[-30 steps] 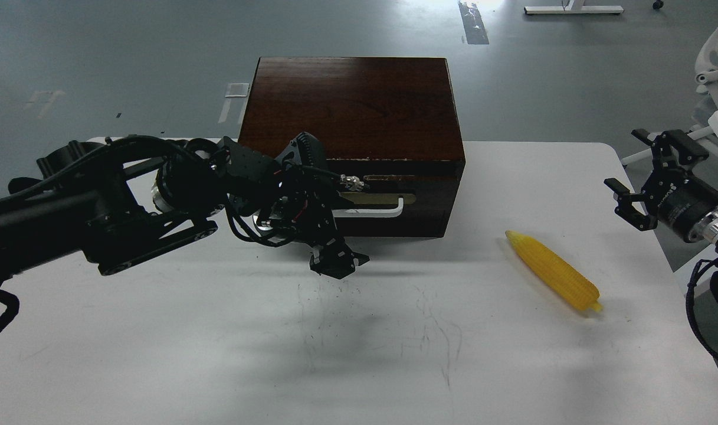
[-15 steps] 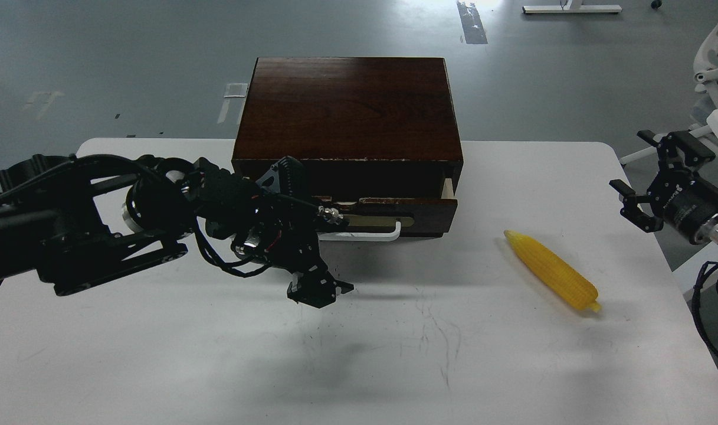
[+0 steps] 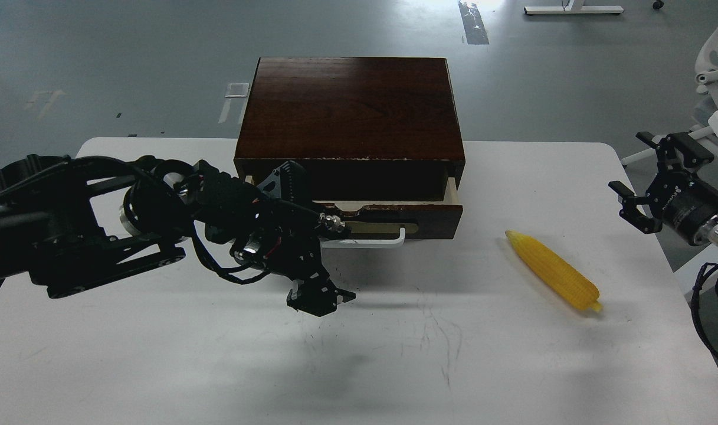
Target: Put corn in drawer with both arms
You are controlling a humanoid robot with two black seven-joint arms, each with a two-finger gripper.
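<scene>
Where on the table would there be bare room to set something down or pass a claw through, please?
Bare patches: the near strip of the table, below the left claw and the corn; and the stretch between the drawer and the corn. Crowded: the left side in front of the drawer's handle, where the left arm lies.

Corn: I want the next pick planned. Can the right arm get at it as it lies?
Probably yes: the corn lies alone on bare table, nothing between it and the open right gripper.

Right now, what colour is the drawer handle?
White, a bar handle on a brass-coloured plate; clearest in the head view.
</scene>
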